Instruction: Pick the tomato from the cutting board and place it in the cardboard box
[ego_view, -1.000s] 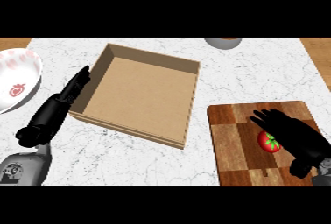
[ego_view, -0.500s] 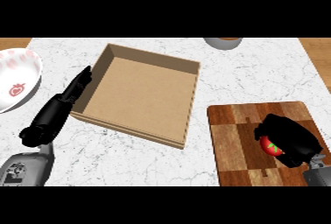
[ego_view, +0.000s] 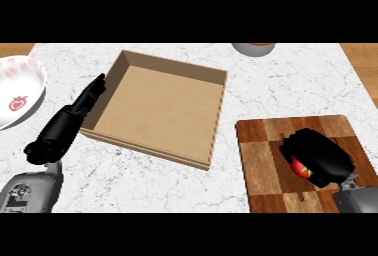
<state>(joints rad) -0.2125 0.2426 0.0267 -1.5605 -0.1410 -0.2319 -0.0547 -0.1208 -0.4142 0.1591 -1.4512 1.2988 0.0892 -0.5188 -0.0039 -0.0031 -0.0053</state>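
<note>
One step underway: right robot hand (ego_view: 319, 156) curls over tomato (ego_view: 301, 167) on cutting board (ego_view: 262, 165); cardboard box (ego_view: 166, 112), leftward, holds nothing.

Bare tabletop (ego_view: 288, 95) is lying between the cutting board (ego_view: 258, 160) and the cardboard box (ego_view: 166, 107), whose near wall is low; the left hand (ego_view: 70, 120) is flanking its far side.

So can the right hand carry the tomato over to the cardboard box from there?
Probably yes. The right hand is curled over the tomato on the cutting board, and only bare counter lies between it and the open cardboard box.
</note>
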